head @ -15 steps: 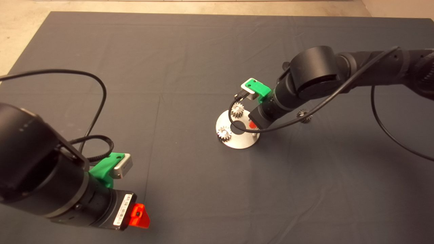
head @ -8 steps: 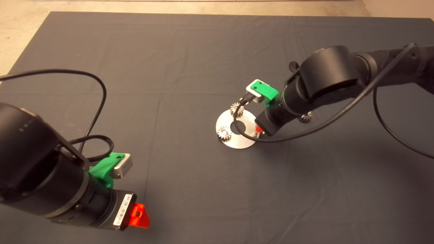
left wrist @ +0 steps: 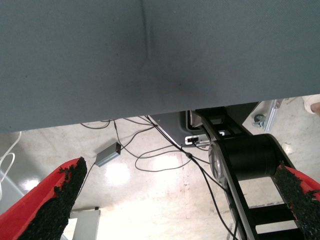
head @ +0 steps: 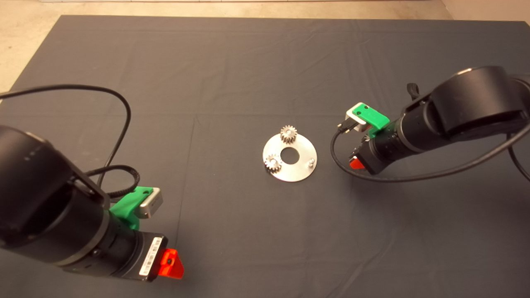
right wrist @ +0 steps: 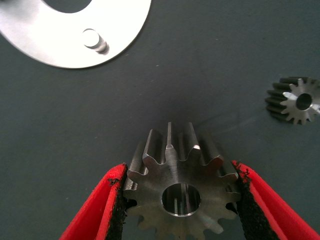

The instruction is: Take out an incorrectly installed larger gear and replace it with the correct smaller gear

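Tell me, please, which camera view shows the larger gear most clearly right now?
The right wrist view: the larger gear fills the foreground, clamped between the right gripper jaws. In the head view the right arm hides it; the left wrist view shows only mat and floor.

- I am seeing open tabletop lying all around the round plate.
- Two pale gears are sitting at the plate's top and lower left; the bare pin is standing unblocked on its right.
- My right hand, jaws filled by the larger gear, is hovering right of the plate.
- The smaller gear is lying near it on the cloth.
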